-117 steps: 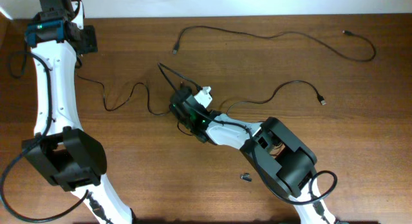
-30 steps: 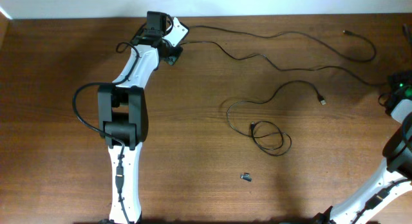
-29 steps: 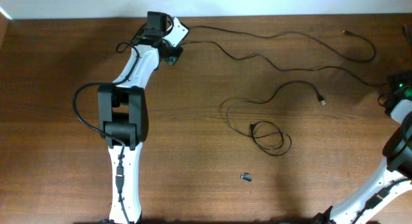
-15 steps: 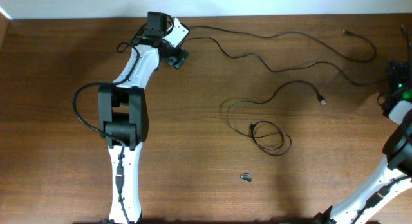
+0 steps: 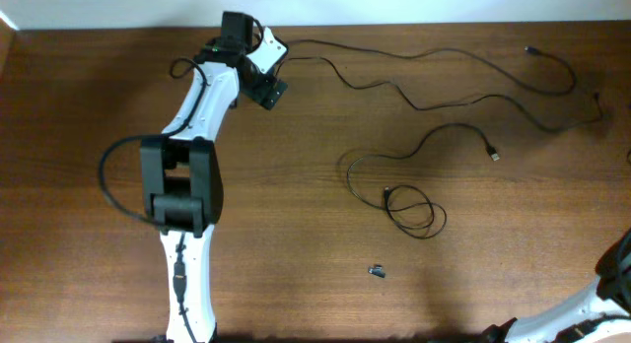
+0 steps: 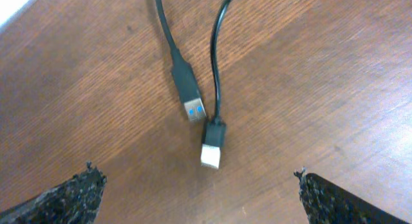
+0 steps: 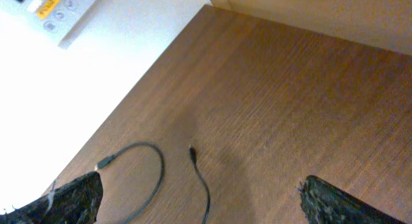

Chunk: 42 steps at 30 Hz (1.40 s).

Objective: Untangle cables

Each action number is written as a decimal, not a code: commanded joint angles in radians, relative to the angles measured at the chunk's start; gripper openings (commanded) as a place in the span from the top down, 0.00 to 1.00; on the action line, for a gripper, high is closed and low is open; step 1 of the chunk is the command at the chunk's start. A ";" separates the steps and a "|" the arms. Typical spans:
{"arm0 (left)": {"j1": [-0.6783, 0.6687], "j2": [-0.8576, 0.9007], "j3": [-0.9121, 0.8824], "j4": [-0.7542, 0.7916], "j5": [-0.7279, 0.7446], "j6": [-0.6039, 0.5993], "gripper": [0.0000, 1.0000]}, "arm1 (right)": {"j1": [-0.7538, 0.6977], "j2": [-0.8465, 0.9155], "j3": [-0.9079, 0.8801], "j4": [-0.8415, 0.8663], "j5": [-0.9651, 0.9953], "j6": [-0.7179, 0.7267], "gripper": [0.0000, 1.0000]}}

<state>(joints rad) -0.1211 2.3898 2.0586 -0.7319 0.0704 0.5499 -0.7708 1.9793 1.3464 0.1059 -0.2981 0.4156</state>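
Note:
Several thin black cables lie on the wooden table. Two long cables (image 5: 424, 55) run from the back left to the far right. A third cable (image 5: 414, 210) ends in a small coil at mid-table. My left gripper (image 5: 272, 90) hovers open over two plug ends: a blue-tipped USB plug (image 6: 190, 95) and a silver-tipped plug (image 6: 212, 145), both lying free ahead of my left gripper (image 6: 194, 172). My right gripper (image 7: 201, 179) is outside the overhead view; it stands open above a looped cable (image 7: 154, 169) and a loose cable end (image 7: 192, 150), touching neither.
A tiny dark stubby piece (image 5: 378, 272) lies on the table near the front. The left arm (image 5: 182, 185) stretches from the front edge to the back. The table's far edge meets a white wall (image 7: 96, 76). Part of the right arm (image 5: 619, 274) shows at the bottom right corner.
Both grippers have opened and let go of the cable ends. The right gripper has pulled away out of the overhead view. The left gripper has moved across the table to above the plugs.

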 commanded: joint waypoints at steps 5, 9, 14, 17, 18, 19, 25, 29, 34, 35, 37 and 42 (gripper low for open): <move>-0.014 -0.338 0.010 -0.220 0.012 0.005 0.01 | 0.036 -0.193 0.014 -0.298 -0.192 -0.095 0.01; -0.082 -0.410 0.010 -0.368 0.012 0.005 0.01 | 0.185 -0.281 0.014 -0.594 -0.192 -0.123 0.01; -0.162 -0.409 0.008 -0.458 0.087 0.005 0.01 | 0.423 -0.309 0.014 -0.758 -0.163 -0.132 0.01; -0.197 -0.409 0.004 -0.467 0.148 0.005 0.01 | 0.593 -0.309 0.013 -0.842 0.045 -0.132 0.01; -0.201 -0.409 0.003 -0.467 0.157 0.005 0.01 | 0.631 -0.309 0.013 -0.856 0.097 -0.132 0.01; -0.204 -0.409 0.002 -0.470 0.173 0.004 0.01 | 0.667 -0.309 0.013 -0.871 0.140 -0.131 0.01; -0.204 -0.409 -0.117 -0.417 0.349 0.005 0.01 | 0.718 -0.288 0.013 -0.914 0.180 0.017 0.01; -0.220 -0.409 -0.289 -0.257 0.387 0.005 0.01 | 0.720 -0.282 0.013 -0.883 0.143 0.098 0.01; -0.279 -0.409 -0.446 -0.104 0.386 0.005 0.01 | 0.720 -0.276 -0.002 -0.856 0.136 0.101 0.01; -0.295 -0.408 -0.466 -0.087 0.386 0.005 0.01 | 0.720 -0.270 -0.002 -0.856 0.137 0.103 0.01; -0.318 -0.408 -0.493 -0.068 0.385 0.005 0.01 | 0.720 -0.264 -0.002 -0.854 0.137 0.102 0.01; -0.361 -0.408 -0.602 0.079 0.386 0.005 0.01 | 0.720 -0.255 -0.002 -0.850 0.137 0.103 0.01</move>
<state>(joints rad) -0.4641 1.9877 1.5196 -0.7021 0.4389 0.5499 -0.0570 1.7111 1.3537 -0.7475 -0.1555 0.5137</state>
